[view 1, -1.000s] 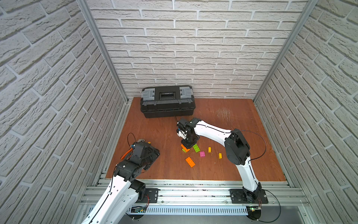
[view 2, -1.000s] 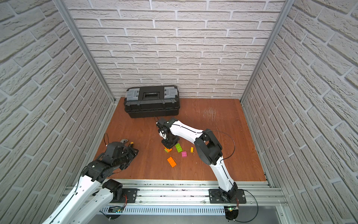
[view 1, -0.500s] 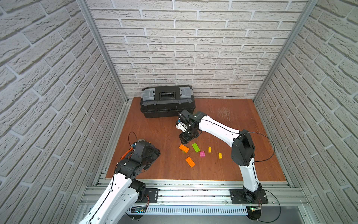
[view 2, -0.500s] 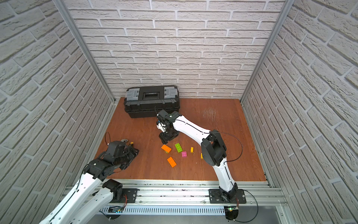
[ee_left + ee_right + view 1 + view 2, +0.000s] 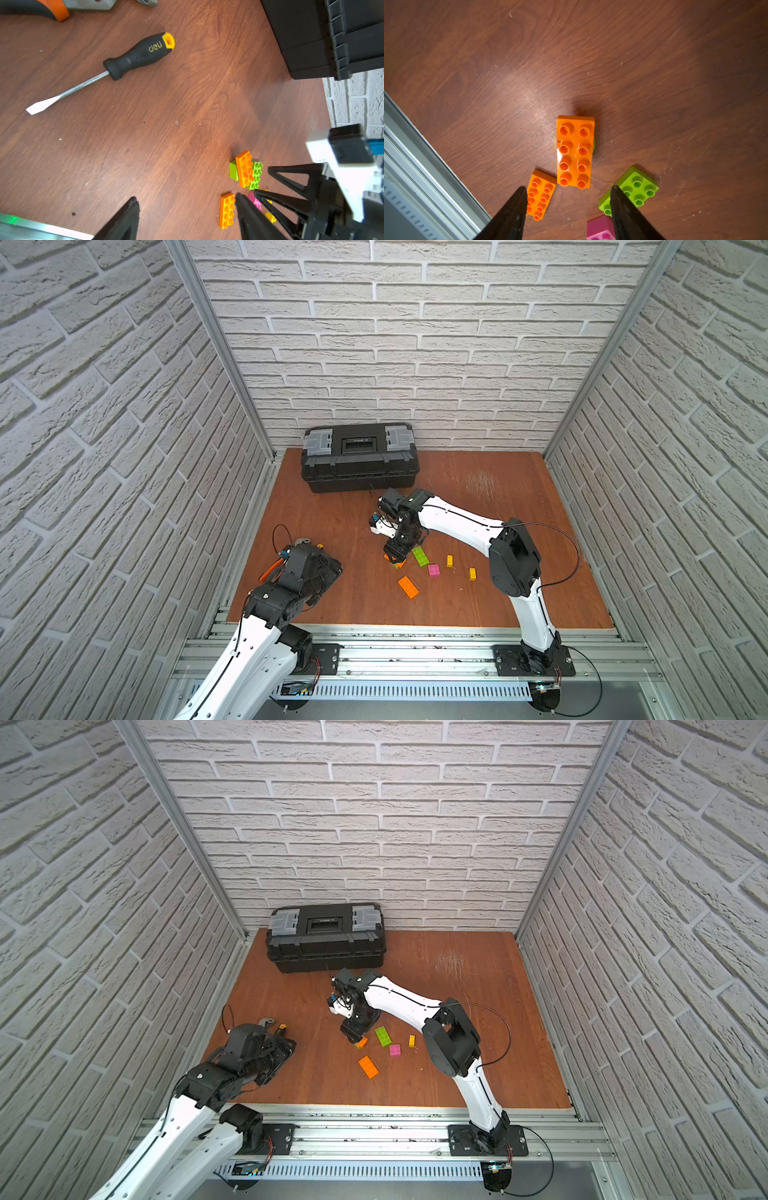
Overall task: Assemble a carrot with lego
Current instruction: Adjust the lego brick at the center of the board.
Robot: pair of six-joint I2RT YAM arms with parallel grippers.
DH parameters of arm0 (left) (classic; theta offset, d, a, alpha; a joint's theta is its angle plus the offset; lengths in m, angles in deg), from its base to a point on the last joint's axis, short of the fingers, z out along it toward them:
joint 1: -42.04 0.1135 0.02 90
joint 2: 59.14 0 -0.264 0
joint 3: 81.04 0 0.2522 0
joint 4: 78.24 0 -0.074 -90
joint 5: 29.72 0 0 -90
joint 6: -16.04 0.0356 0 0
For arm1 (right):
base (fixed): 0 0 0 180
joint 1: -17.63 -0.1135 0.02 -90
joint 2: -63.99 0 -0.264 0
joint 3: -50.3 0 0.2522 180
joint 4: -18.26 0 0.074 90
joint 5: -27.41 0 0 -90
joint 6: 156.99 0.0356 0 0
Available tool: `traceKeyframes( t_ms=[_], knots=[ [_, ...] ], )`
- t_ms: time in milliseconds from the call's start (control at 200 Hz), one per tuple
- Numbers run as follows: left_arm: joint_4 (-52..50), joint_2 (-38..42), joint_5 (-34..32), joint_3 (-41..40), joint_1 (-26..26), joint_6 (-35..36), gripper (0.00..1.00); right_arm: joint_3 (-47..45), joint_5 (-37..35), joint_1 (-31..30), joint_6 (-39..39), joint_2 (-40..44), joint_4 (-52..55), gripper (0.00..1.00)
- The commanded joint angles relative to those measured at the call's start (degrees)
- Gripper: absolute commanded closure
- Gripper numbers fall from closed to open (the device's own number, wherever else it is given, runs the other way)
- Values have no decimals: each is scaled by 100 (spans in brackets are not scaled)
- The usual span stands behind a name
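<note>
The carrot (image 5: 574, 151) is a two-brick clump, a long orange brick on a short lime-green one (image 5: 233, 170), and lies mid-table (image 5: 395, 561). My right gripper (image 5: 568, 192) hovers just above it, open, with nothing between its fingers. Loose lego lies around the clump: a second orange brick (image 5: 408, 587), a long lime-green brick (image 5: 420, 556), a pink brick (image 5: 434, 570) and two tiny yellow ones (image 5: 449, 560) (image 5: 472, 573). My left gripper (image 5: 186, 199) is open and empty, low over the table at the left (image 5: 326, 572).
A black toolbox (image 5: 359, 458) stands at the back. Near the left arm lie a black-and-yellow screwdriver (image 5: 124, 62) and an orange-handled hand tool (image 5: 270, 570). The aluminium rail (image 5: 415, 639) runs along the table's front edge.
My right gripper's jaws have spread and let go of the orange brick, which stays on the lime-green one. The left arm has hardly moved.
</note>
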Motion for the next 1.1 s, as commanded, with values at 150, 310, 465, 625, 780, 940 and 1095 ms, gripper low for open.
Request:
traceKeyframes(
  t_ms=[150,310,465,625,780,940,1095],
  knots=[
    [-69,9,-111,167,53,137,24,148,-249,-92,-221,-318,64,30],
    [-57,1,-90,140,55,128,24,77,-402,-149,-111,-342,-2,29],
    [-39,16,-63,93,49,98,24,81,-526,-185,26,-329,-84,31],
    [-77,61,-59,86,49,95,24,166,-583,-212,105,-343,-62,33],
    [-74,88,-60,53,49,69,24,263,-567,-260,166,-371,-8,35],
    [-74,88,-56,34,50,68,24,356,-601,-325,229,-426,35,37],
    [-75,105,-38,15,49,67,25,469,-585,-369,262,-505,95,41]
  ],
)
